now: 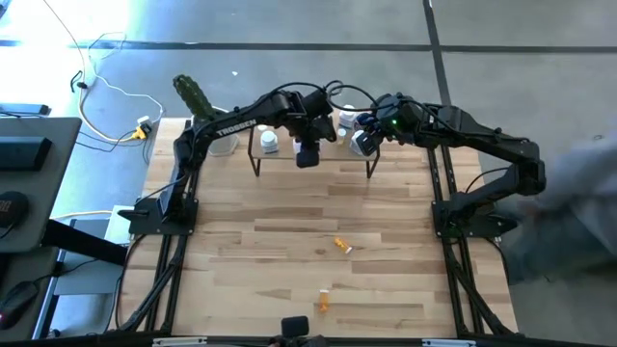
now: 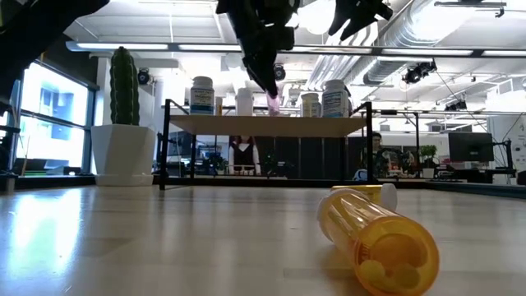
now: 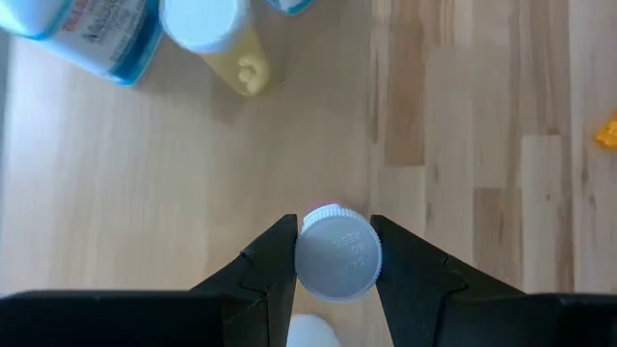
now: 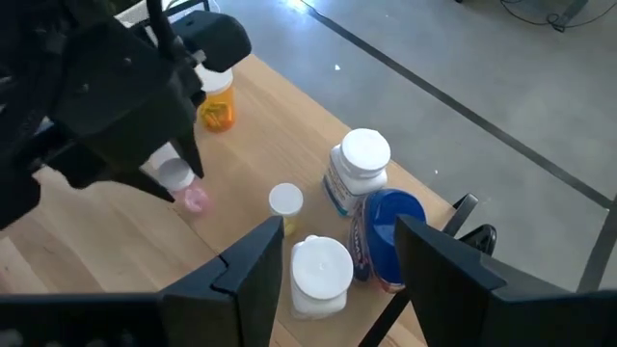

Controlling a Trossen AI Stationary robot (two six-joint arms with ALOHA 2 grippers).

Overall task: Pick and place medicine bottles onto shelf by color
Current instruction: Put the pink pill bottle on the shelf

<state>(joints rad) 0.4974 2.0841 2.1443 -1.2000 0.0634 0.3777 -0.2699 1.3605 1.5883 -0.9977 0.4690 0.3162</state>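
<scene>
The left gripper (image 3: 333, 265) is over the middle of the shelf (image 1: 289, 159), fingers closed narrowly on the white cap of a small pink bottle (image 2: 274, 102). In the low view the pink bottle sits at or just above the shelf board; contact cannot be confirmed.

The right gripper (image 4: 337, 255) hovers above the right end of the shelf with its fingers partly open, holding nothing. Below it stand a white bottle (image 4: 321, 275), a blue-capped bottle (image 4: 388, 226), a white-capped jar (image 4: 359, 169) and a small yellow bottle (image 4: 285, 204), grouped closely. An orange bottle (image 4: 217, 108) stands further along the shelf, beyond the left gripper.

Two orange bottles lie on the table (image 1: 241, 251) in front of the shelf: one (image 1: 342, 245) near the middle, one (image 1: 324, 301) nearer the front edge. A cactus pot (image 2: 122, 152) stands left of the shelf.
</scene>
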